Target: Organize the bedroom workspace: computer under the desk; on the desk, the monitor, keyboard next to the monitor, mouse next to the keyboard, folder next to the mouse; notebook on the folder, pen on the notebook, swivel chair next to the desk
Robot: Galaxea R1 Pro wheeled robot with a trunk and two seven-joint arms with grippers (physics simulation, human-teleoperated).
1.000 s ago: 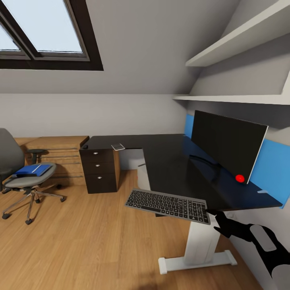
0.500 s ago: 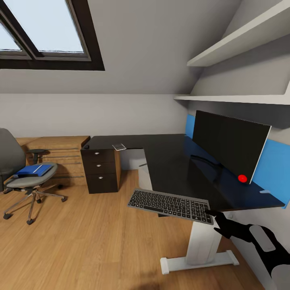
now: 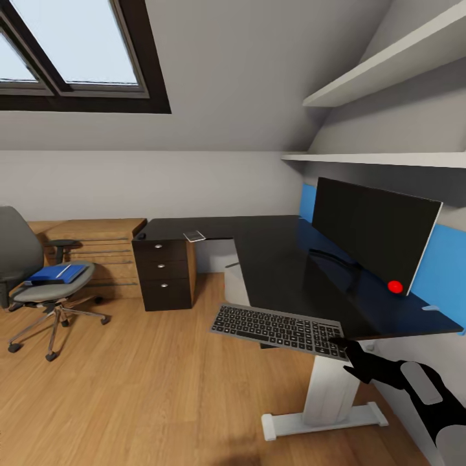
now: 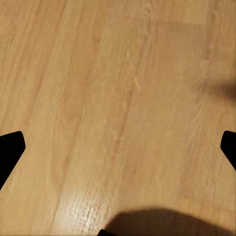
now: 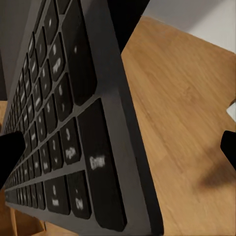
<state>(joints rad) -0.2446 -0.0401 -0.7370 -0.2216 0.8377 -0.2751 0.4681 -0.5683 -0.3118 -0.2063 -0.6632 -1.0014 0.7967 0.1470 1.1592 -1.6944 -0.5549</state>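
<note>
The keyboard (image 3: 278, 331) is held in the air at its right end by the right gripper (image 3: 349, 349), whose jaws are wide apart at that end. It is carried roughly level, just in front of the near edge of the glossy black counter (image 3: 272, 259) and slightly below its top, above the light wood floor (image 3: 149, 388). In the right wrist view the keyboard (image 5: 69, 132) is seen at close range, its rows of black keys running away from the camera, with floor beyond it.

The monitor (image 3: 372, 233) stands on the right wing of the counter, close to the blue wall panel (image 3: 446, 272), with a red dot at its lower right corner. A small pale flat item (image 3: 194, 236), too small to identify, lies on the far wing of the counter above the black drawer unit (image 3: 163, 275), on which 3 silver knobs can be counted.

The swivel chair (image 3: 39, 285) is set well apart from the counter, at the left of the room in front of a light-wood drawer chest (image 3: 97, 252). The blue folder (image 3: 57, 273) lies on its seat.

In the left wrist view, the 2 fingertips (image 4: 10, 150) of the left gripper (image 4: 118, 147) are seen spread wide over bare floor, with nothing between the jaws.

2 white shelves (image 3: 388, 71) are fixed on the wall above the monitor, and a skylight (image 3: 65, 52) is set in the sloped wall.
</note>
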